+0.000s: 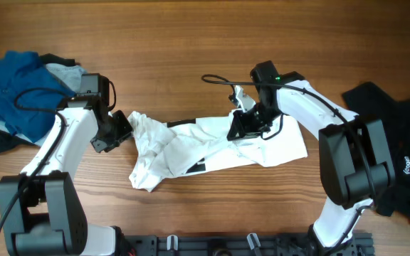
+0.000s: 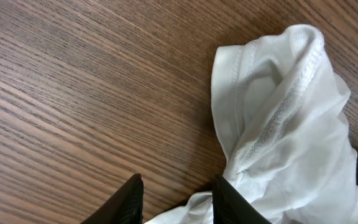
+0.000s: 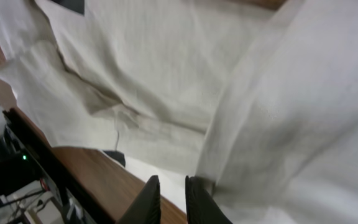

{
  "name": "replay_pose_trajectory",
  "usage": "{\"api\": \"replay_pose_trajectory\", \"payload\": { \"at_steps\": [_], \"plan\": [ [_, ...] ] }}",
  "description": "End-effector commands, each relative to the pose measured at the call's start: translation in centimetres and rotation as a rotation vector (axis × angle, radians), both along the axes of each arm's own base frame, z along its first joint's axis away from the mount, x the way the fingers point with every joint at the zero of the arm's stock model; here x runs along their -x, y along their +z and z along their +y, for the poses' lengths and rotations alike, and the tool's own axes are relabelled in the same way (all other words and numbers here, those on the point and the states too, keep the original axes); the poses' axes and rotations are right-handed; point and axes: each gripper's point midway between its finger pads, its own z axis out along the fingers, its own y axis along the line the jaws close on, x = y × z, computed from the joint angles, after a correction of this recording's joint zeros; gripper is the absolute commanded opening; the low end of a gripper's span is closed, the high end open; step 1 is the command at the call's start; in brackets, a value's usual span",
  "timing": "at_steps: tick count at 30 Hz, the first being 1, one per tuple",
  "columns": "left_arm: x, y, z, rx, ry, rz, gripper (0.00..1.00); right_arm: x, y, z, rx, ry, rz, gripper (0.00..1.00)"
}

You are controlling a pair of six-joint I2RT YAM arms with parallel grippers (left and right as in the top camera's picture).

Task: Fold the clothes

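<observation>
White T-shirt (image 1: pixel 212 146) — right gripper (image 3: pixel 173 182) over it, nearly closed

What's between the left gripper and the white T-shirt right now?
Nothing visible. The left gripper sits at the left edge of the white T-shirt, and fabric reaches in between its open fingers.

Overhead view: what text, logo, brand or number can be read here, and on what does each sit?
Small white logo on the black garment: too small to read.
Black print on the white T-shirt: plain bars, no letters to be made out.
No other writing or numbers show in any view.
</observation>
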Motion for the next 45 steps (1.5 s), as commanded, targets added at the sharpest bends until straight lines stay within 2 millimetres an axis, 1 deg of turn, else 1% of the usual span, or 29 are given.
{"api": "replay_pose_trajectory", "payload": {
  "at_steps": [1,4,6,8,11,12,13,14,15,16,21,23,24,26,27,28,29,30,32,33,34,37,38,39,40,41,44,45],
  "plan": [
    [-0.4,0.6,0.0,0.012,0.016,-0.022,0.36,-0.6,-0.3,-0.7,0.074,-0.063,0.008,0.20],
    [-0.4,0.6,0.0,0.012,0.016,-0.022,0.36,-2.2,0.0,-2.1,0.206,-0.109,-0.062,0.22],
    [-0.4,0.6,0.0,0.012,0.016,-0.022,0.36,-3.1,0.2,-2.4,0.281,-0.108,-0.136,0.24],
    [-0.4,0.6,0.0,0.012,0.016,-0.022,0.36,-2.9,-0.4,-2.6,0.363,-0.110,-0.156,0.26],
    [-0.4,0.6,0.0,0.012,0.016,-0.022,0.36,-2.4,-0.7,-1.7,0.383,-0.088,-0.163,0.26],
    [-0.4,0.6,0.0,0.012,0.016,-0.022,0.36,-2.4,-0.8,-1.9,0.409,-0.093,-0.168,0.26],
    [-0.4,0.6,0.0,0.012,0.016,-0.022,0.36,-2.4,-1.2,-2.8,0.470,-0.136,-0.167,0.24],
    [-0.4,0.6,0.0,0.012,0.016,-0.022,0.36,-2.4,-1.3,-3.2,0.496,-0.158,-0.164,0.20],
    [-0.4,0.6,0.0,0.012,0.016,-0.022,0.37,-2.5,-1.3,-3.3,0.499,-0.161,-0.168,0.06],
    [-0.4,0.6,0.0,0.012,0.016,-0.022,0.37,-2.7,-1.3,-3.2,0.495,-0.162,-0.174,0.04],
    [-0.4,0.6,0.0,0.012,0.016,-0.022,0.36,-3.7,-1.0,-2.3,0.453,-0.139,-0.221,0.04],
    [-0.4,0.6,0.0,0.012,0.016,-0.022,0.37,-4.5,-0.2,-1.8,0.430,-0.137,-0.253,0.04],
    [-0.4,0.6,0.0,0.012,0.016,-0.022,0.36,-5.0,0.6,-1.0,0.386,-0.115,-0.278,0.04],
    [-0.4,0.6,0.0,0.012,0.016,-0.022,0.37,-5.4,2.0,-0.7,0.367,-0.122,-0.301,0.04],
    [-0.4,0.6,0.0,0.012,0.016,-0.022,0.38,-5.1,2.3,-0.9,0.371,-0.142,-0.286,0.08],
    [-0.4,0.6,0.0,0.012,0.016,-0.022,0.42,-4.4,2.4,-1.2,0.387,-0.159,-0.252,0.12],
    [-0.4,0.6,0.0,0.013,0.016,-0.021,0.48,-4.0,2.3,-1.4,0.397,-0.168,-0.231,0.15],
    [-0.3,0.6,0.0,0.013,0.016,-0.017,0.50,-3.4,2.2,-1.7,0.412,-0.174,-0.204,0.17],
    [0.3,0.4,-0.1,0.018,0.009,0.006,0.53,-2.9,2.0,-3.1,0.490,-0.216,-0.178,0.18],
    [0.7,0.1,-0.5,0.040,-0.018,0.013,0.53,-2.9,1.9,-3.8,0.529,-0.241,-0.179,0.23],
    [1.0,-0.1,-0.7,0.050,-0.018,0.023,0.54,-2.9,1.9,-3.9,0.535,-0.241,-0.180,0.25],
    [1.9,-1.3,-1.7,0.106,-0.020,0.041,0.54,-2.5,1.8,-4.0,0.544,-0.234,-0.164,0.26],
    [2.0,-1.7,-2.1,0.131,-0.022,0.039,0.55,-2.4,1.8,-4.0,0.545,-0.232,-0.161,0.32],
    [2.3,-2.1,-2.7,0.163,-0.023,0.037,0.55,-2.1,1.8,-3.7,0.534,-0.225,-0.152,0.43],
    [2.4,-2.3,-2.9,0.178,-0.024,0.035,0.55,-1.9,1.8,-3.5,0.523,-0.217,-0.145,0.48],
    [2.5,-2.6,-3.3,0.197,-0.026,0.032,0.55,-1.6,1.7,-3.0,0.506,-0.205,-0.135,0.50],
    [2.7,-3.1,-4.6,0.272,-0.058,0.009,0.55,-0.9,0.6,-2.4,0.506,-0.176,-0.140,0.51],
    [2.7,-3.1,-4.6,0.271,-0.062,0.007,0.57,-0.7,0.5,-2.2,0.502,-0.170,-0.140,0.50]
  ]
}}
